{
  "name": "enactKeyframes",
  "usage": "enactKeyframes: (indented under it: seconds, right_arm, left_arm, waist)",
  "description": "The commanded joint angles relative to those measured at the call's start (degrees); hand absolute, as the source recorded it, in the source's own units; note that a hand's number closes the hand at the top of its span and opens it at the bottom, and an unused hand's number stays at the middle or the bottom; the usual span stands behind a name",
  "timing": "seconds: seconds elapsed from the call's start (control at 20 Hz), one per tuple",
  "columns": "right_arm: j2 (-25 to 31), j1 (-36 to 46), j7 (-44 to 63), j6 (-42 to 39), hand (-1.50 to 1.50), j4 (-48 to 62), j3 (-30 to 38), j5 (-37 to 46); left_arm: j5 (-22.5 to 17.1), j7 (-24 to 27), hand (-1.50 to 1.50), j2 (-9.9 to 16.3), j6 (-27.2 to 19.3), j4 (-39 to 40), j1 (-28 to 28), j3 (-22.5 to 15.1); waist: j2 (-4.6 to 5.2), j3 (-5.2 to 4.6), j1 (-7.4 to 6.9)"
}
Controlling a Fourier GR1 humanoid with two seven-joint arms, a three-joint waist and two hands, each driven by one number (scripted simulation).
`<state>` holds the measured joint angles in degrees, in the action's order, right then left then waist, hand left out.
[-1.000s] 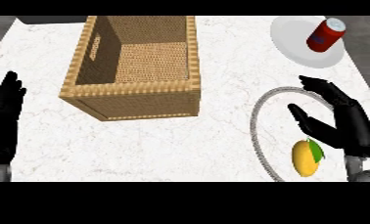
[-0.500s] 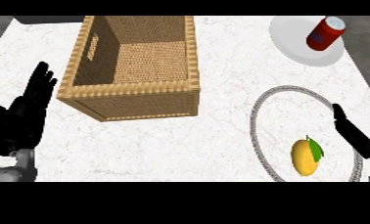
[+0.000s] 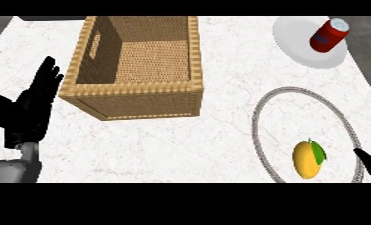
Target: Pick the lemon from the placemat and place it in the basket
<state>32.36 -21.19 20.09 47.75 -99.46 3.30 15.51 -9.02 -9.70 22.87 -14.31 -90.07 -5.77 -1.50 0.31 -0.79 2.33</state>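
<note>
I see the lemon (image 3: 308,159) lying on the placemat (image 3: 286,93), low in the ring and about midway between its left and right sides, a green leaf at its top. Nothing touches it. My right hand (image 3: 364,159) shows only as a dark sliver at the right edge, just beside the placemat's rim and near the lemon; I cannot tell how its fingers are set.

My left hand (image 3: 33,106) is at the left edge, fingers straight and pointing up the counter (image 3: 217,86), spread flat and holding nothing. It sits just left of the basket (image 3: 138,102), apart from its wall.

The basket stands upper left of centre, woven, rectangular, its inside bare, a slot handle cut in the left wall. It is well apart from the placemat, with open marble between them.

Top right, a red can (image 3: 330,34) stands tilted on a white plate (image 3: 297,47), above the placemat and clear of it.
</note>
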Motion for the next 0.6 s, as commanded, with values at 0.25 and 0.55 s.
enactKeyframes:
  seconds: [0.25, 0.55]
  right_arm:
    - [13.82, -12.65, 26.74, -22.28, -1.50, -18.29, -5.06, -2.95]
    - [17.72, -17.42, 46.80, -26.53, -1.50, -39.85, -1.58, -2.86]
  left_arm:
    - [0.42, -0.11, 0.00, 0.03, 0.41, 0.95, -0.93, -0.17]
    - [1.29, 0.54, 0.00, -3.35, -0.42, 3.29, -2.42, -1.65]
  waist:
    - [-0.13, -0.07, -0.88]
    - [-0.34, 0.53, -0.99]
